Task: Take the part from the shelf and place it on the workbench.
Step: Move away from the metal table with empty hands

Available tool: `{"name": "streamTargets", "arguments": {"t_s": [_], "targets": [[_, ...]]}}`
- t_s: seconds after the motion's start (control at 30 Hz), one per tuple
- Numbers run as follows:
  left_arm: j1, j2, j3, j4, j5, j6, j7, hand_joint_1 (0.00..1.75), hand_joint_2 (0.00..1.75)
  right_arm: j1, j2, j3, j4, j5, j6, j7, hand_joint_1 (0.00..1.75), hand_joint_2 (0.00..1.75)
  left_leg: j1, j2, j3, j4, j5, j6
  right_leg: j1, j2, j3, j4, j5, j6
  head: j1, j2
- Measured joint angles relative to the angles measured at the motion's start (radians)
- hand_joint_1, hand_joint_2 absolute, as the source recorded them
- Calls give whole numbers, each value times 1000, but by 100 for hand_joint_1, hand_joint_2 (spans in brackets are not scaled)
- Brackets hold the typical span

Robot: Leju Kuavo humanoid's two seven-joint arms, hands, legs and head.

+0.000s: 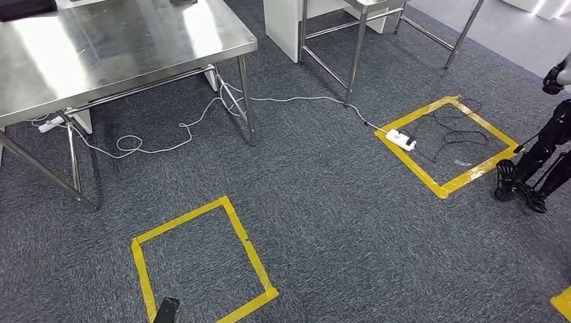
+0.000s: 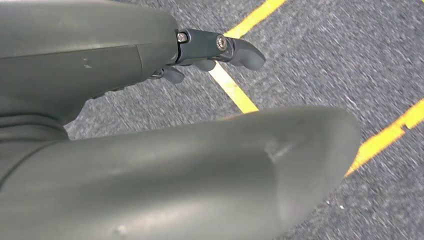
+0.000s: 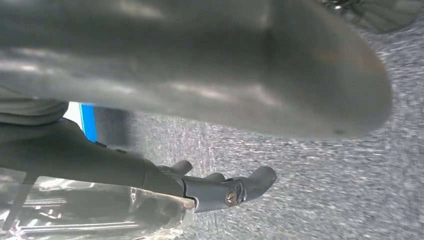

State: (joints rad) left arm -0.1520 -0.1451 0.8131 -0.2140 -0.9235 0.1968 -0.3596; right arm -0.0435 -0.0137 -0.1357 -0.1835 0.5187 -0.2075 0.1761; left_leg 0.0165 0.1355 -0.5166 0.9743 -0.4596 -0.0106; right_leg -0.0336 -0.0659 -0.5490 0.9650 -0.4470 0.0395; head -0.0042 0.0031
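- My right hand [image 3: 150, 185] holds nothing, fingers open.
- My left hand [image 2: 200, 55] holds nothing, fingers apart.

No text, label, brand, number or sign is being shown legibly in any view.

Steel table [image 1: 101, 47] far left; taped square [image 1: 202, 259] before it; power strip [image 1: 400, 139] right.
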Motion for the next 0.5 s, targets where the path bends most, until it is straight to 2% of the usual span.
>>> {"name": "streamTargets", "arguments": {"t_s": [0.03,0.07,0.1,0.13,0.17,0.2,0.23,0.27,0.3,0.37,0.43,0.5], "targets": [[-1,0,0,0,0,-1,0,0,0,2,0,-1,0,-1,2,0,0,0,5,-20,-3,13,-14,-6,-4,13,-1,0,3,-8,-2,0],[-1,0,0,0,0,-2,-1,0,0,3,0,-2,0,-1,4,0,0,0,8,-51,-14,43,-40,-11,-7,27,-1,0,7,-18,-3,0],[0,0,0,0,0,-4,-1,0,0,3,0,-4,0,-1,8,-1,0,0,11,-89,-34,94,-77,-13,-8,40,-1,0,11,-27,-5,0],[1,1,0,0,0,-5,-1,0,0,2,1,-4,0,0,12,-1,0,0,11,-117,-61,161,-119,-12,-2,53,-4,0,14,-35,-5,0],[3,1,0,0,0,-6,-2,0,0,1,1,-5,0,0,16,-2,0,0,10,-130,-90,229,-154,-10,3,68,-7,1,17,-41,-5,0],[5,2,0,0,0,-6,-2,0,0,0,1,-5,0,1,19,-2,0,0,10,-135,-111,281,-173,-7,9,85,-9,1,18,-44,-5,0],[6,1,0,1,0,-6,-2,0,0,1,0,-5,0,1,21,-2,0,0,10,-137,-118,297,-171,-3,13,102,-10,2,19,-46,-6,0],[6,1,0,1,0,-6,-2,0,0,3,0,-5,0,1,22,-2,0,0,10,-139,-107,274,-148,2,16,118,-10,4,20,-46,-6,0],[6,1,0,1,0,-6,-2,0,0,5,0,-5,0,2,23,-2,0,0,10,-148,-80,218,-111,8,18,135,-10,7,20,-47,-6,0],[6,3,0,1,0,-6,-2,0,0,5,1,-5,0,2,26,-2,0,0,11,-198,-23,93,-50,23,20,162,-15,13,22,-45,-5,0],[5,6,0,1,-1,-6,-1,0,0,4,2,-5,0,2,28,-2,0,0,7,-229,-3,41,-34,33,18,185,-25,16,27,-36,-5,0],[3,6,-1,1,-1,-6,-1,0,0,7,3,-5,0,2,30,-2,0,0,4,-209,-3,30,-27,41,17,202,-36,13,35,-22,-5,0]]}}
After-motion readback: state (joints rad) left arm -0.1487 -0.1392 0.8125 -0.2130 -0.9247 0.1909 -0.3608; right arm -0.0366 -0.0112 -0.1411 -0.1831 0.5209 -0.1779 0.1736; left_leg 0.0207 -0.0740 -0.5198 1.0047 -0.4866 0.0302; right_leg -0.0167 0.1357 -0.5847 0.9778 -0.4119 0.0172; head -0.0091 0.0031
